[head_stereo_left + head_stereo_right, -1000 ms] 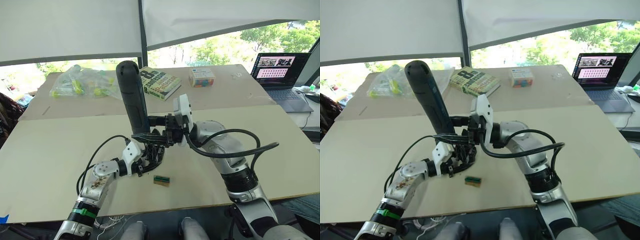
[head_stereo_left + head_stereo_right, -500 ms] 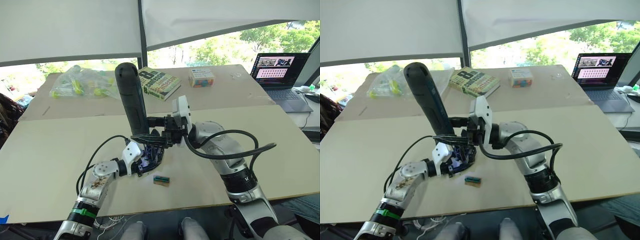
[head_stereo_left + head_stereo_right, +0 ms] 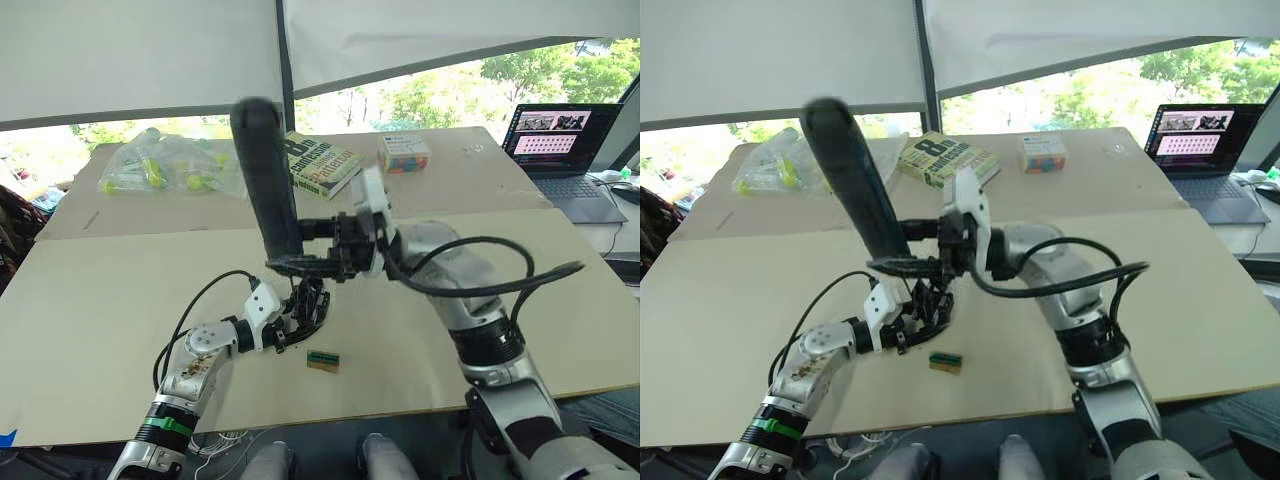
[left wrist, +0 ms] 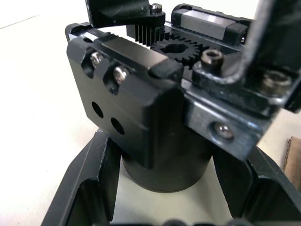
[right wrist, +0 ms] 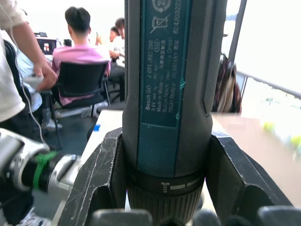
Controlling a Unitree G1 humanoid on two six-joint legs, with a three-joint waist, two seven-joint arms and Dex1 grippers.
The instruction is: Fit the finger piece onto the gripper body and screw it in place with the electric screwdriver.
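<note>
I see the gripper body (image 4: pixel 155 113) sitting on the near half of the table (image 3: pixel 90 300), close to the middle, held by my left gripper (image 3: pixel 305 308): in the left wrist view its two black fingers (image 4: pixel 87 183) flank the round base of the part on either side, pressed against it, and the gear teeth and silvery screws on top face the camera. Just above it, my right gripper (image 3: pixel 330 262) is clamped around the electric screwdriver (image 3: pixel 265 170), which stands nearly upright with its rounded end up and tilted slightly toward my left; the right wrist view shows both fingers (image 5: pixel 101 174) tight against the tool's barrel. Its tip is hidden behind the two grippers, so I cannot tell whether it touches the part. A tiny tan-and-green block (image 3: pixel 322 361) lies on the table just in front of the left gripper. Further back I see a book (image 3: pixel 322 165), a bag of yellow-green items (image 3: pixel 165 168), a small box (image 3: pixel 403 153), and a laptop (image 3: pixel 560 150) at the far right.
</note>
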